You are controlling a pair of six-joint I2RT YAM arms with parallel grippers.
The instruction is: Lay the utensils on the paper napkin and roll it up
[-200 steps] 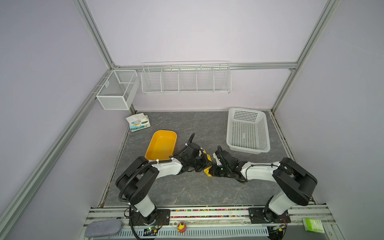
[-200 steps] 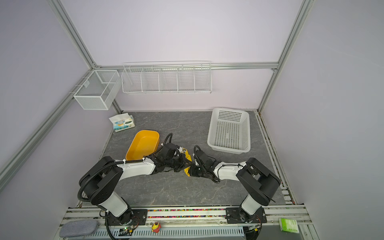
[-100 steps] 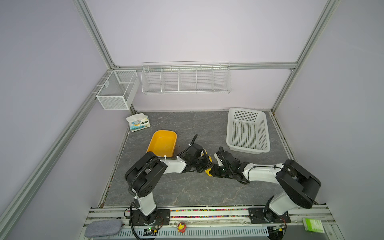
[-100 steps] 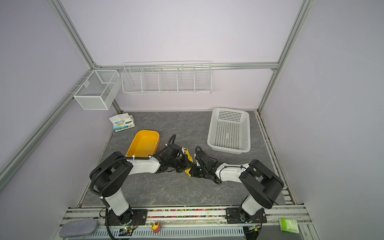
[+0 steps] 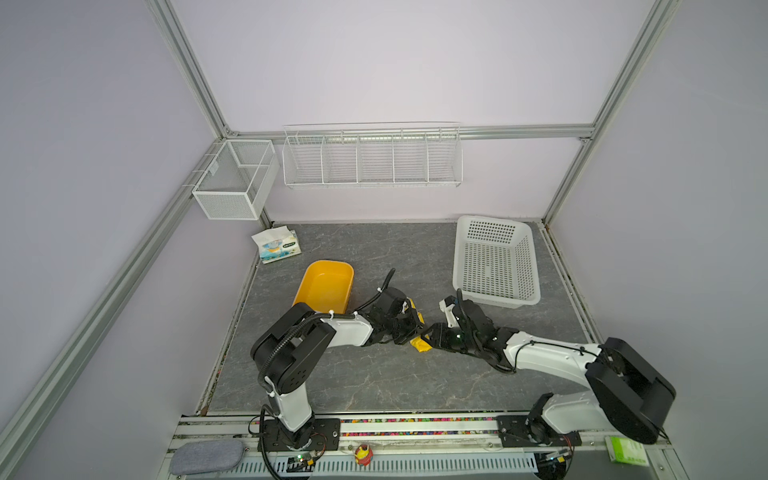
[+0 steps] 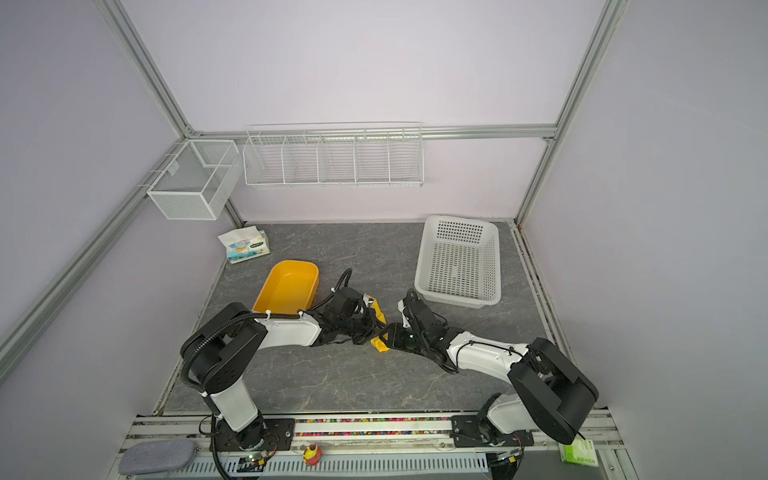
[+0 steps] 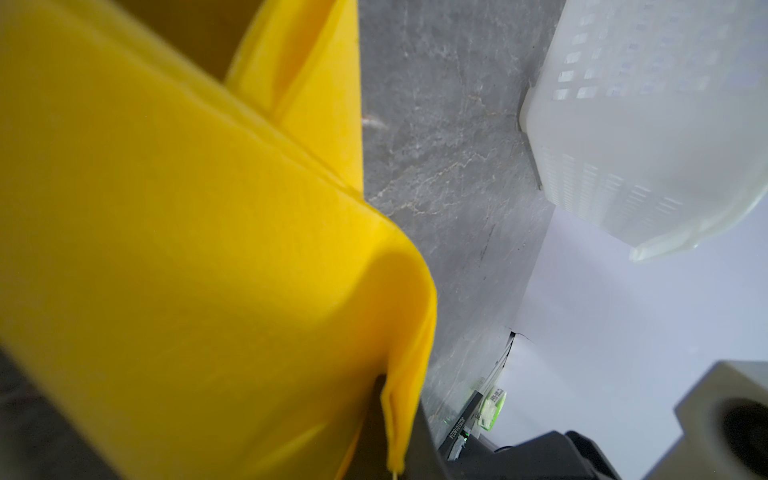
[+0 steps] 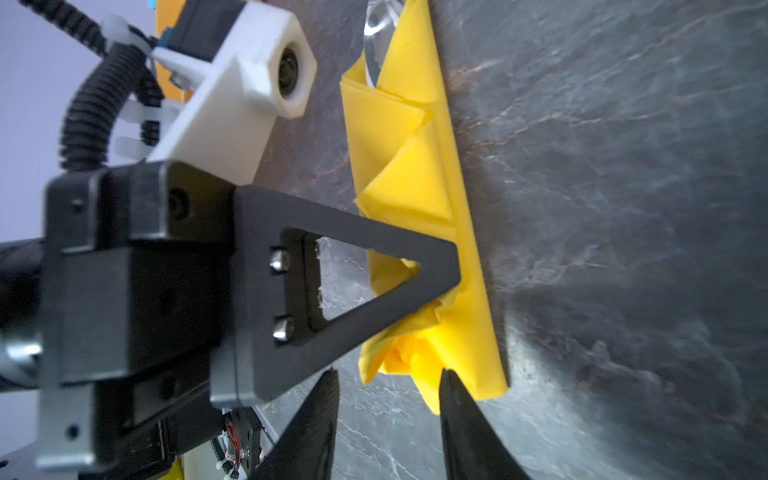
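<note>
The table [image 5: 374, 382] lies open in front; farther back a clear lane runs between orange tray [image 5: 326, 286] and white basket [image 5: 494, 266].

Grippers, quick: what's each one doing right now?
Left gripper: closed, pinching the yellow napkin.
Right gripper: open, jaws apart at the napkin's end, not gripping it.

Both top views look down on the whole table [image 5: 374, 374]; wrist cameras sit close beside the napkin [image 8: 415, 187]
</note>
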